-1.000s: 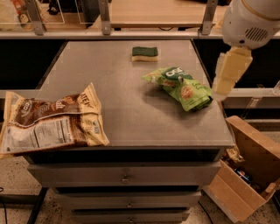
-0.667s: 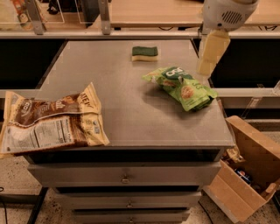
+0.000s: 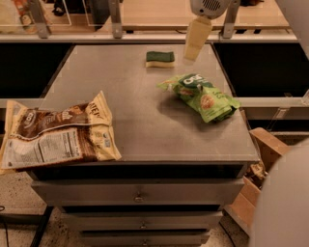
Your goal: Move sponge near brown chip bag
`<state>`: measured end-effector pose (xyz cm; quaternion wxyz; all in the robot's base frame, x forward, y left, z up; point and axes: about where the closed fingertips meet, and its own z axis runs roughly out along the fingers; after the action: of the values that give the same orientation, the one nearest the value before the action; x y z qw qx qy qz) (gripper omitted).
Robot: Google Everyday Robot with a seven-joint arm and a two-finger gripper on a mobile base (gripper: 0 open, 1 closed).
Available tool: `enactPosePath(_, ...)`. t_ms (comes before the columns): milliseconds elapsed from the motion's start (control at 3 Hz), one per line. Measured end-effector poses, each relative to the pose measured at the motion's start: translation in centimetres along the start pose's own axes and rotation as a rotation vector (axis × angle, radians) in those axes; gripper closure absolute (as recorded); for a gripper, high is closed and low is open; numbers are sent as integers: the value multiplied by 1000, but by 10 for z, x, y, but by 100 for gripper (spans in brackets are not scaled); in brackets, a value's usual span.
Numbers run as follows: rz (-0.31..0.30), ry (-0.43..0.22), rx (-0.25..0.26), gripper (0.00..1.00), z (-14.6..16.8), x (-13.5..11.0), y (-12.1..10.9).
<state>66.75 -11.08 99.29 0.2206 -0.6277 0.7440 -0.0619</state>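
claw (image 3: pixel 191 52) beside sponge (image 3: pixel 160 59), arm (image 3: pixel 210 7) cropped at top

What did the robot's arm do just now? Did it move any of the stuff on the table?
The end effector swung from beyond the table's right edge, past the green chip bag, to the far end, and now hangs just right of the sponge. It has grabbed nothing. The sponge, the green bag and the brown chip bag have not moved.

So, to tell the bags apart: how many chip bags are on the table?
2: the brown chip bag overhanging the table front-left, the green chip bag right of centre; none seems hidden. The gripper hovers right of the sponge at the back.
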Motion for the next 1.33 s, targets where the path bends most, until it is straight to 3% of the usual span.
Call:
enactPosePath(667,189,26,4,0,91,-19,-59)
enactPosePath(1000,194,15,8,0,95,-21,-60)
enactPosePath(1333,250,-32,25,0,106,-24,-65)
